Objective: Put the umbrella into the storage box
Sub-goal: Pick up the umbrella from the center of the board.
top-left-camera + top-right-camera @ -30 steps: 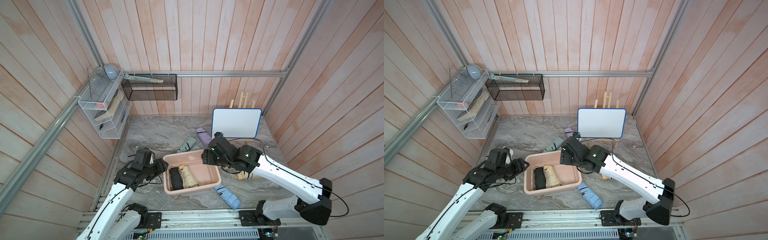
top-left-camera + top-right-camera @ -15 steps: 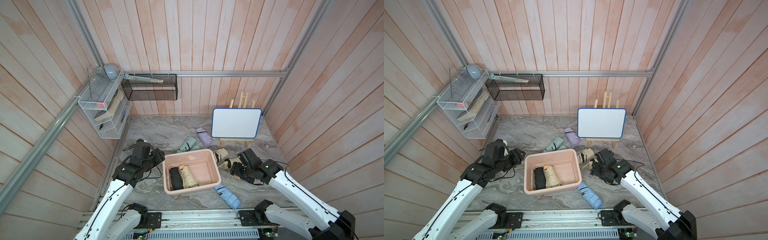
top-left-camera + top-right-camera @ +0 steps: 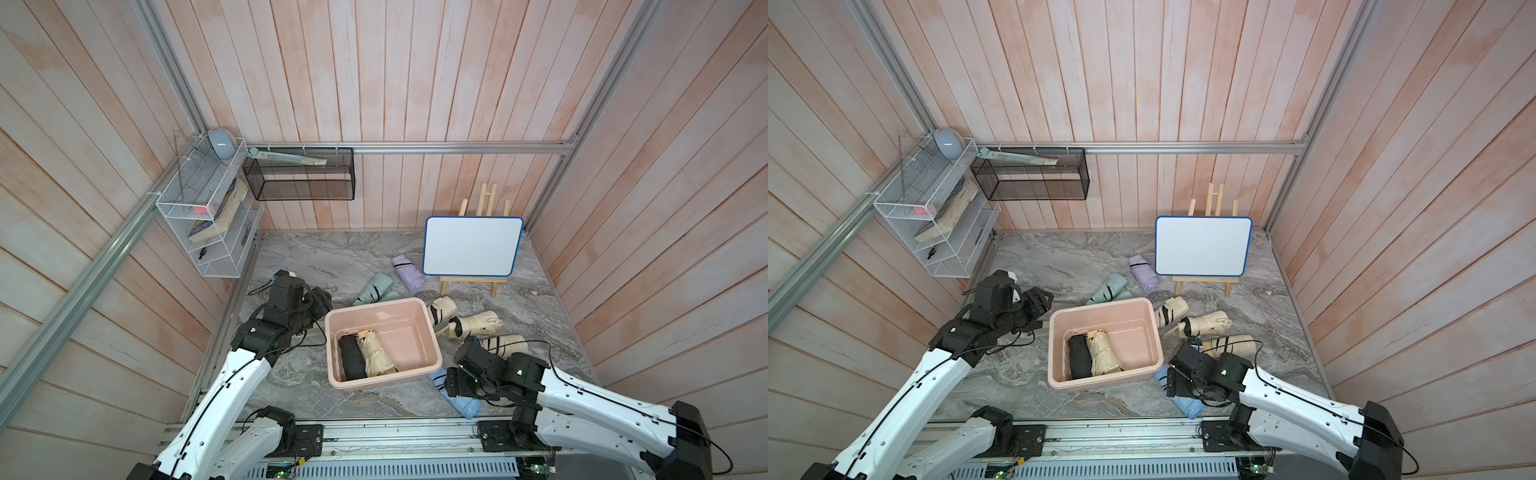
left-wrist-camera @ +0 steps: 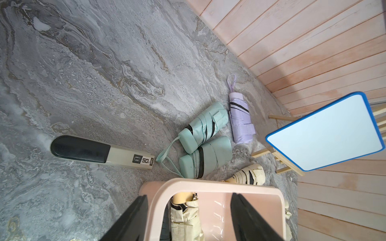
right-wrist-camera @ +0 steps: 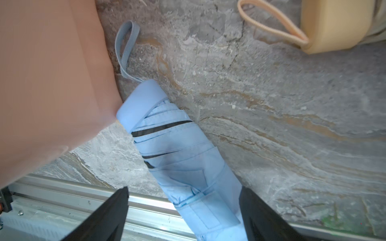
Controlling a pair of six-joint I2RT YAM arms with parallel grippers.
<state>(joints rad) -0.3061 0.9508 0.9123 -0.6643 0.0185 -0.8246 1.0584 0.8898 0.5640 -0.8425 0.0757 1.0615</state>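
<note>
The grey marbled surface [image 3: 316,257] fills the floor of the wooden cell. At its far side a whiteboard [image 3: 471,245] stands on a small wooden easel. A white wire rack [image 3: 199,208] and a black mesh basket [image 3: 303,183] hang on the walls.

The pink storage box [image 3: 405,338] sits near the front middle of the surface. Inside it, a black umbrella [image 3: 352,358] and a cream umbrella [image 3: 376,353] lie side by side against one end.

The left claw [image 4: 189,196] is open. Both fingers are high up, outside the box by its back left corner.

The right claw [image 5: 183,188] is also open, low over the light blue umbrella [image 5: 181,150], with one finger on each side of it. This umbrella lies on the surface outside the box, and its handle end is against the box corner.

Three more cream umbrellas [image 3: 473,325] lie on the surface, on the side of the box nearest the easel. Two mint green umbrellas [image 4: 205,125] and a lilac umbrella [image 4: 240,119] lie behind the box.

A flat black and beige tool [image 4: 100,152] lies near the mint pair.
</note>
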